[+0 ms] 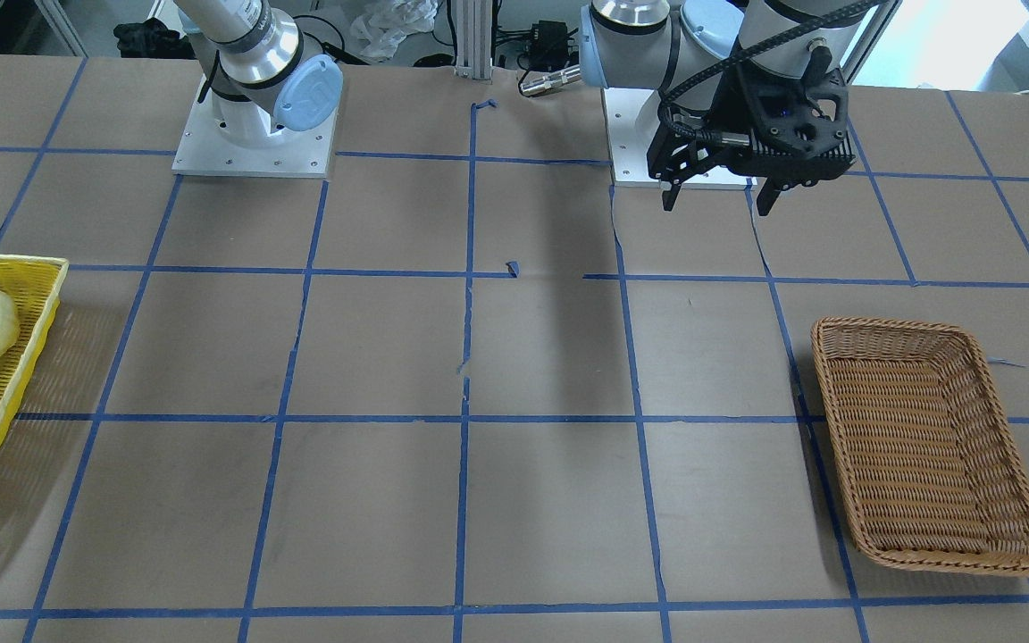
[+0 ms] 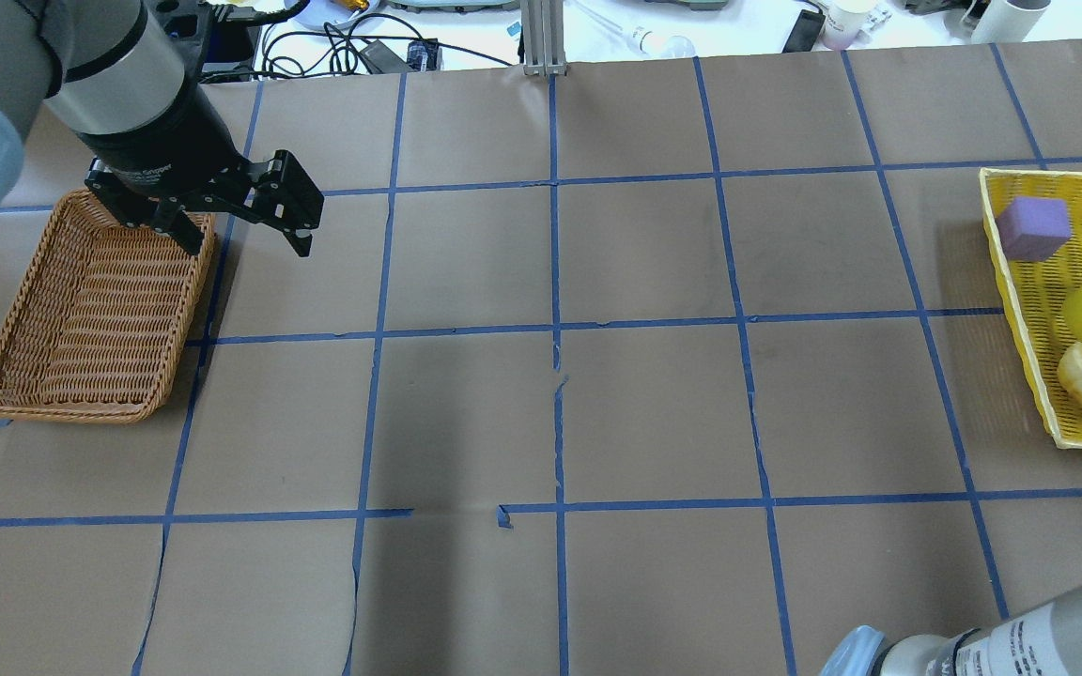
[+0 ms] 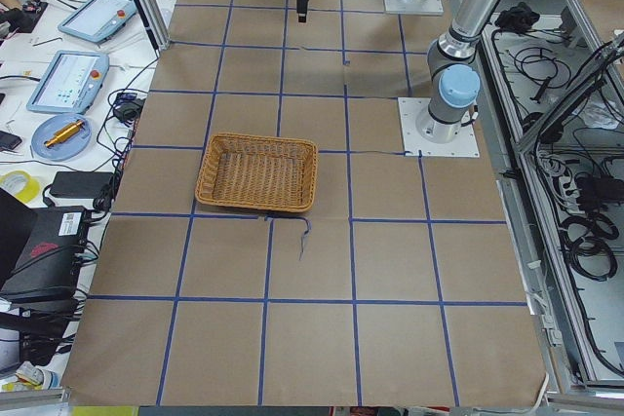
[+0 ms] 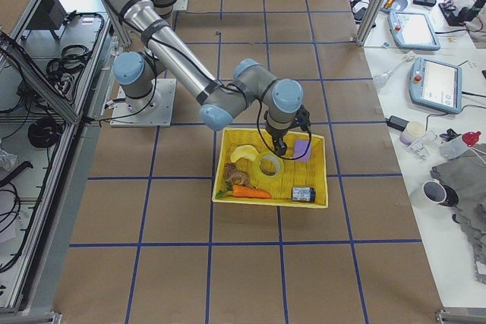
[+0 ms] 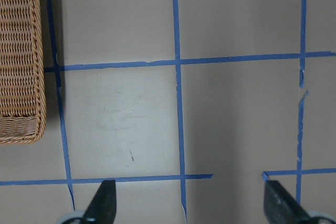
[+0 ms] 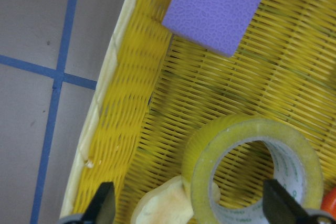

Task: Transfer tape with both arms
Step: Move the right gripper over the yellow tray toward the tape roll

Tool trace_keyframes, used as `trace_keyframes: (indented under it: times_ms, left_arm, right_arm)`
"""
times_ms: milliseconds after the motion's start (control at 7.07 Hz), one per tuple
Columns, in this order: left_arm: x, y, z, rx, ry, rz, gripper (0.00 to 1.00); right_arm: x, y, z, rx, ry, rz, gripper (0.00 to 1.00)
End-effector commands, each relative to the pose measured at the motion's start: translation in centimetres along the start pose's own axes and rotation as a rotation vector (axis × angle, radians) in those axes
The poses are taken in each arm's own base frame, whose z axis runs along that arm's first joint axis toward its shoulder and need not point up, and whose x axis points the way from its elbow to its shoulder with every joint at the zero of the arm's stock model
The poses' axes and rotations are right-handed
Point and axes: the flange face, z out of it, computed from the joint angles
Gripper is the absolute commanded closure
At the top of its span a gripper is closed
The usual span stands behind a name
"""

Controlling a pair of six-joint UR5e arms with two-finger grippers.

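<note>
The glossy yellow tape roll with white core [image 6: 252, 128] lies nearly flat, hole upward, in the yellow woven plastic basket [image 6: 131, 129]. It is just under the right gripper [image 6: 189, 200], whose fingers [image 6: 103, 203] stand apart. The left gripper [image 2: 250, 246], fingers also apart, hangs far across the bench.

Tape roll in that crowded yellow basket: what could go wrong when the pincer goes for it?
The banana lies right beside the tape, so the open right pincer might catch it too. The glossy tape could slip. The left pincer hangs far off by the wicker basket; a handover could drop it.
</note>
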Motion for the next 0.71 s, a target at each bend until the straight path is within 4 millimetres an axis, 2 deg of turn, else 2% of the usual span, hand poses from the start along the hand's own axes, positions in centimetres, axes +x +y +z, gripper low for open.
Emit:
trace_keyframes:
  times_ms: [0,283,425,566]
  left_arm:
    - [0.0,0.0,0.0,0.0,0.0,0.0,0.0]
    - [0.0,0.0,0.0,0.0,0.001,0.0,0.0]
    - [0.0,0.0,0.0,0.0,0.001,0.0,0.0]
    - [0.0,0.0,0.0,0.0,0.001,0.0,0.0]
  right_arm:
    - [1.5,-0.3,4.1,-0.035,-0.028,0.009,0.0]
    - [1.8,-0.3,5.7,-0.056,-0.046,0.064,0.0]
    - [1.6,-0.1,6.1,-0.062,-0.053,0.08,0.21]
    - [1.9,0.2,6.1,-0.086,-0.036,0.099,0.5]
